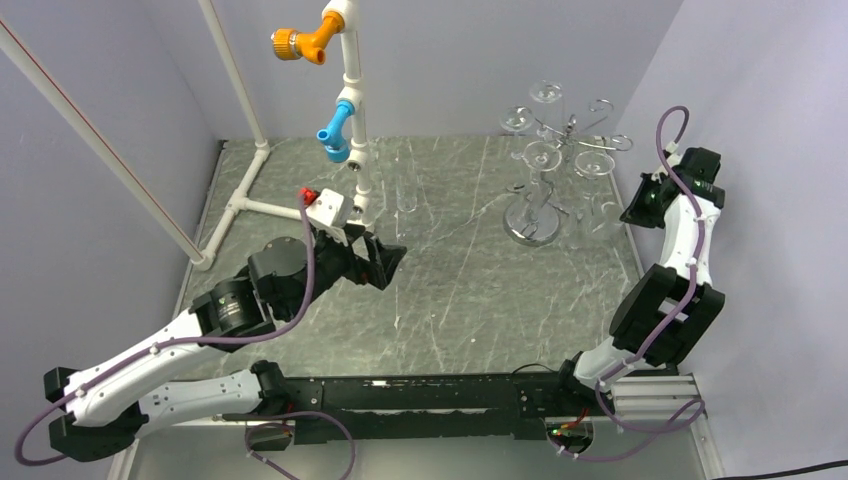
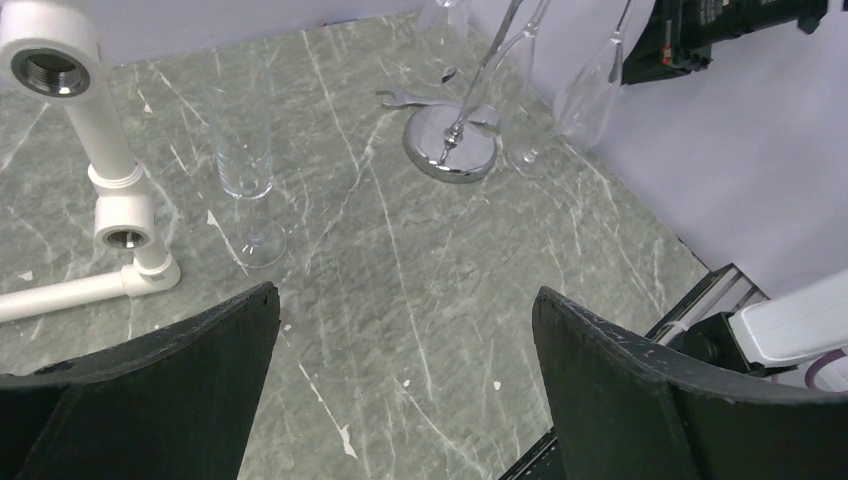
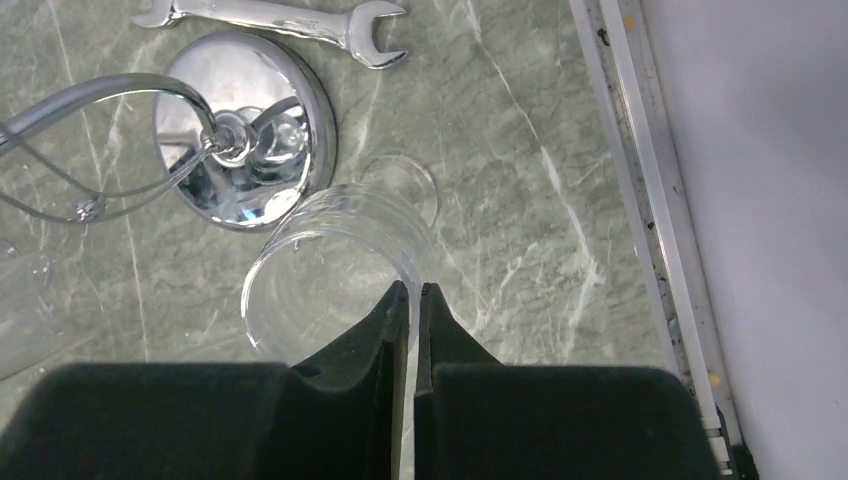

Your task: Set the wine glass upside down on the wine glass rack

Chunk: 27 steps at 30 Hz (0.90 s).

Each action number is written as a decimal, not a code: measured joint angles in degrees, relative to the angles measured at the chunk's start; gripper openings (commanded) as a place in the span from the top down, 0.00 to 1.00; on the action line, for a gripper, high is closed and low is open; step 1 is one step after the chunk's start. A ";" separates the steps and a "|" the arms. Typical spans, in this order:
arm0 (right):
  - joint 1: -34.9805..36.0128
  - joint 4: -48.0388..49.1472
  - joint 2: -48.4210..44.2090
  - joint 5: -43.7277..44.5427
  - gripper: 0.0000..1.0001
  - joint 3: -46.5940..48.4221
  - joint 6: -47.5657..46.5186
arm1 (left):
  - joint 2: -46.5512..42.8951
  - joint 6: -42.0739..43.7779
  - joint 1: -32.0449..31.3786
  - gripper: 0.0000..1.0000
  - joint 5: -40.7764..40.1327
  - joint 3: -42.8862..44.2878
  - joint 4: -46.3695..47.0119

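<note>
Nearest, the left gripper (image 2: 405, 300) hovers over the table (image 1: 470, 300) with its jaws spread wide. Farther off, the right gripper (image 3: 414, 300) pinches the rim of the wine glass (image 3: 300, 290), which stands mouth up just beside the round base of the wine glass rack (image 3: 280, 100); a wrench (image 3: 270, 18) lies beyond.

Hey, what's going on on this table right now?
The right gripper pinches the rim of an upright wine glass beside the chrome base of the rack. It is not hung on the rack yet. The left gripper hangs open near a flute, holding nothing.
</note>
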 measured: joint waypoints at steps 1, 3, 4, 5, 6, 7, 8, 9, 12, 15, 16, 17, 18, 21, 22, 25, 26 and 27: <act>-0.13 0.00 -0.28 -0.09 1.00 -0.11 -0.09 | 0.33 0.02 0.04 0.01 0.04 0.02 0.11; -0.24 0.04 -0.76 -0.35 1.00 -0.15 -0.13 | 1.38 0.09 0.09 0.01 0.11 0.07 0.24; -0.26 0.04 -0.90 -0.39 1.00 -0.15 -0.15 | 1.75 0.09 0.11 0.01 0.15 0.07 0.22; -0.33 0.04 -1.09 -0.55 1.00 -0.15 -0.20 | 2.23 0.09 0.20 0.01 0.31 0.07 0.22; -0.39 0.04 -1.16 -0.63 1.00 -0.15 -0.26 | 2.38 0.07 0.20 0.01 0.44 0.07 0.26; -0.52 0.04 -1.18 -0.85 1.00 -0.15 -0.39 | 2.43 0.07 0.20 0.01 0.50 0.07 0.26; -0.66 0.02 -1.18 -0.96 1.00 -0.15 -0.52 | 2.40 0.02 0.20 0.01 0.50 0.07 0.35; -0.81 0.02 -1.18 -1.16 1.00 -0.15 -0.57 | 2.27 -0.02 0.22 0.01 0.52 0.07 0.50; -1.16 0.02 -1.20 -1.60 1.00 -0.15 -0.76 | 1.92 -0.26 0.31 0.01 0.50 0.07 0.81; -1.29 -0.04 -1.20 -1.84 1.00 -0.15 -1.07 | 1.49 -0.94 0.35 0.01 0.50 -0.04 1.07; -1.31 -0.04 -1.20 -1.86 1.00 -0.15 -1.18 | 1.36 -1.16 0.39 0.01 0.50 -0.07 1.27; -1.33 -0.04 -1.20 -1.88 1.00 -0.15 -1.25 | 1.22 -1.33 0.42 0.01 0.50 -0.11 1.57; -1.38 -0.09 -1.20 -1.92 1.00 -0.15 -1.40 | 1.16 -1.40 0.42 0.01 0.50 -0.13 1.70; -1.51 -0.37 -1.20 -2.27 1.00 -0.15 -1.70 | 1.05 -1.66 0.42 0.01 0.52 -0.17 2.16; -1.57 -0.48 -1.20 -2.58 1.00 -0.15 -1.90 | 1.05 -1.95 0.42 0.01 0.55 -0.24 2.32; -1.68 -1.22 -1.36 -3.50 1.00 -0.15 -2.51 | 1.01 -2.91 0.50 0.01 0.70 -0.90 3.06; -1.73 -1.57 -1.57 -3.80 1.00 -0.15 -2.78 | 0.98 -3.19 0.55 0.01 0.87 -1.22 3.19; -1.77 -1.97 -1.95 -4.20 1.00 -0.26 -3.17 | 0.87 -3.87 0.66 0.01 1.09 -1.84 3.54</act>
